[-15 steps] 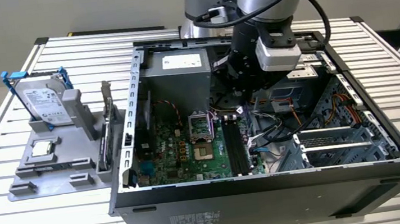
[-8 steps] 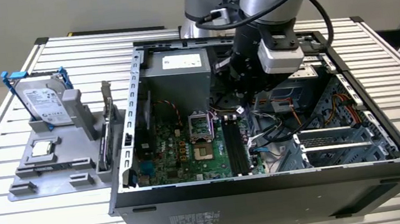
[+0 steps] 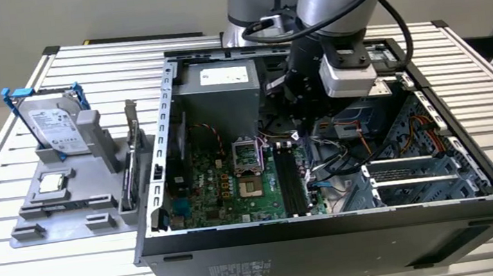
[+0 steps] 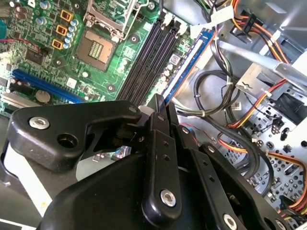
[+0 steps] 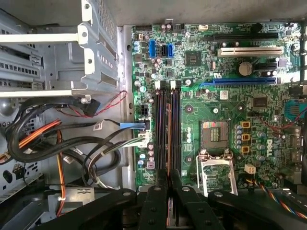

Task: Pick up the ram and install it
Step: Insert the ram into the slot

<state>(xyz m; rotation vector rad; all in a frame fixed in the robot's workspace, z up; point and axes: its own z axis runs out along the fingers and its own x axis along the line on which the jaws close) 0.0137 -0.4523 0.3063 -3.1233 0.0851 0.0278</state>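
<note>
**First wrist view: ram pinched edge-on over the memory slots**

First wrist view has the gripper (image 5: 169, 181) pressed together on the ram (image 5: 169, 139). The stick is seen edge-on as a thin brownish line that runs out from between the fingertips. It lies lengthwise along the memory slots (image 5: 158, 129), lined up with the gap between two of the black ones. Whether its lower edge touches a slot cannot be told. The CPU socket (image 5: 215, 139) sits just beside the slots on the green motherboard (image 5: 268, 110), and a bundle of black cables (image 5: 72, 143) lies on the slots' other side.

In the second wrist view the ram (image 4: 160, 103) shows as a long blue strip with an orange-gold edge sticking out past the black fingers (image 4: 162, 148), running alongside the memory slots (image 4: 144, 62).

In the exterior view the gripper (image 3: 304, 114) hangs inside the open computer case (image 3: 331, 229), above the far end of the memory slots (image 3: 290, 182). A hard drive (image 3: 52, 129) stands outside the case, well apart from the slots.
</note>
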